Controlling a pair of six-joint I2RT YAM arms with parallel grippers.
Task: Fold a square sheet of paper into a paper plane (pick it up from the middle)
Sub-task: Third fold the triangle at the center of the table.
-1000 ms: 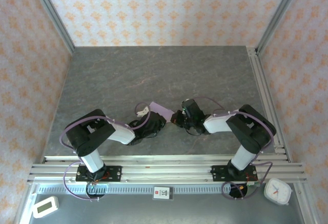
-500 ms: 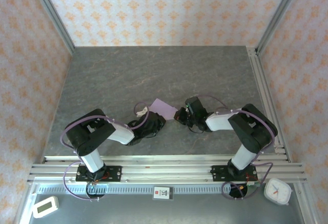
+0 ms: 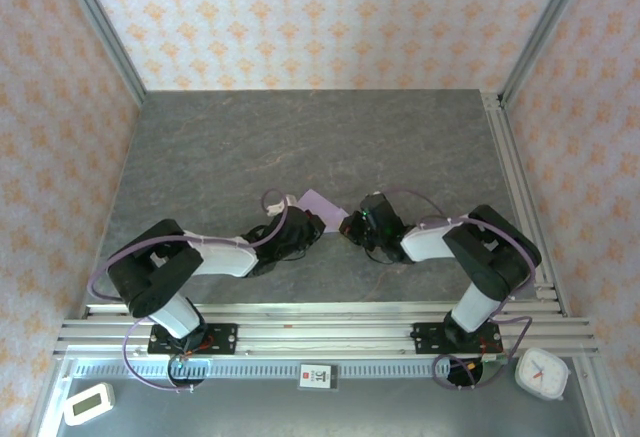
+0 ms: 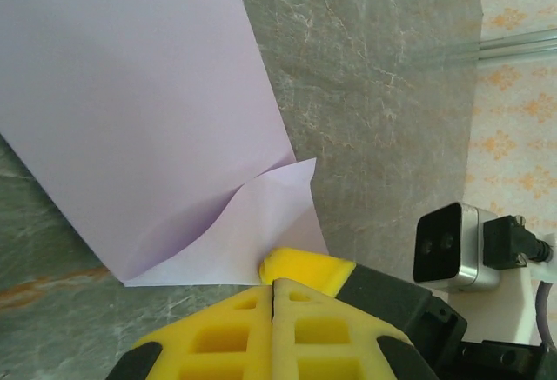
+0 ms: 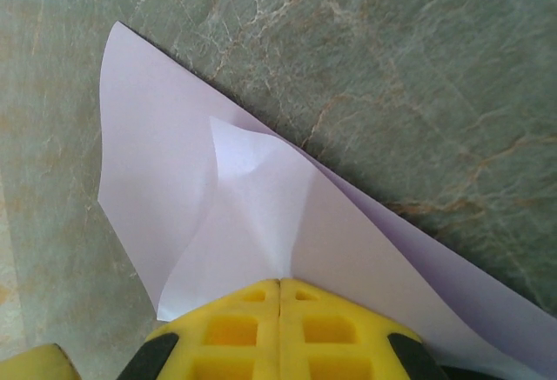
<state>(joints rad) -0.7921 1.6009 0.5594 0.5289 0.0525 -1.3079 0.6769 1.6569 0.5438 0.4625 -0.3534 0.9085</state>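
Near edge: both arm bases on the rail, arms angled inward to the middle of the desk [image 3: 300, 137].

Left gripper [image 4: 274, 284]: yellow jaws closed, pads flush. The raised flap of the square sheet of paper [image 4: 148, 110] runs to the right gripper's tips, and the left jaws hold nothing above it.

Right gripper [image 5: 279, 283]: jaws closed on the same sheet, which puckers into a soft ridge just ahead of the tips.

From above, the two grippers stand close together. The lilac sheet sits between and just beyond them, its far part flat on the desk.
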